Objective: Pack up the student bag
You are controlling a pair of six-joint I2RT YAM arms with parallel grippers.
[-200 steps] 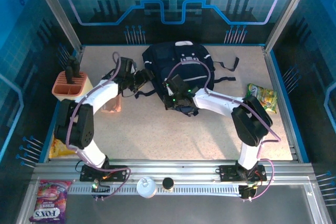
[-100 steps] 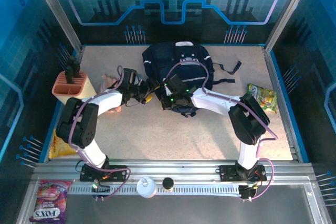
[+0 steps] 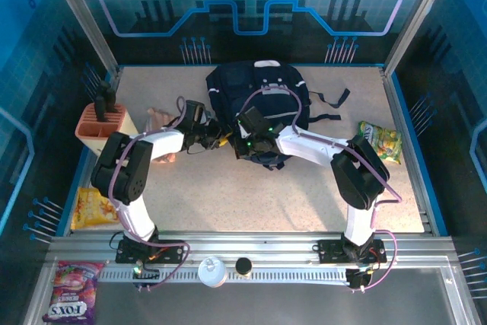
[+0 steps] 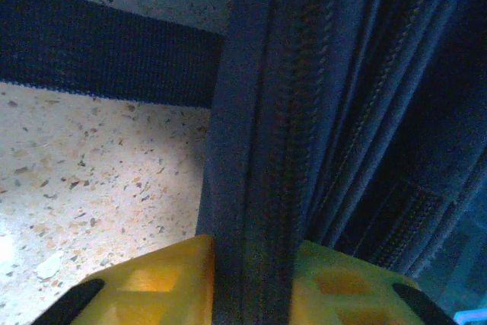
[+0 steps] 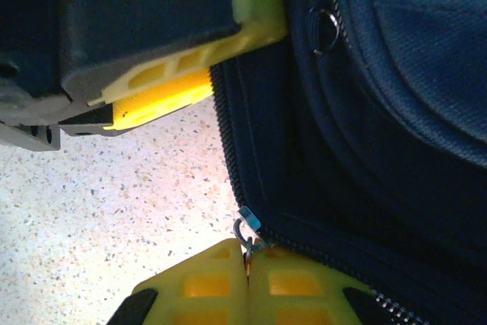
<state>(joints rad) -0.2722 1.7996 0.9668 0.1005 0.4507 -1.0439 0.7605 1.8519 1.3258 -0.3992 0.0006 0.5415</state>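
Wrist close-ups: left pincer (image 4: pixel 251 264) clamped on the zipper edge (image 4: pixel 259 112) of the student bag (image 3: pixel 259 89) lying back-centre on the surface (image 3: pixel 266 195), right pincer (image 5: pixel 247 264) pinching the zipper pull (image 5: pixel 246 227), so probably mid-unzip, next needing a steady drag along that edge.

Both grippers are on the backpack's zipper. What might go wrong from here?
1. The right gripper pinches the tiny zipper pull at its very fingertips, so the pull may slip out once tugged.
2. The left gripper clamps just a narrow strip of the student bag beside the zipper. If that hold gives, the bag could slide across the table instead of the zipper running.
3. The grippers sit close together and might bump.
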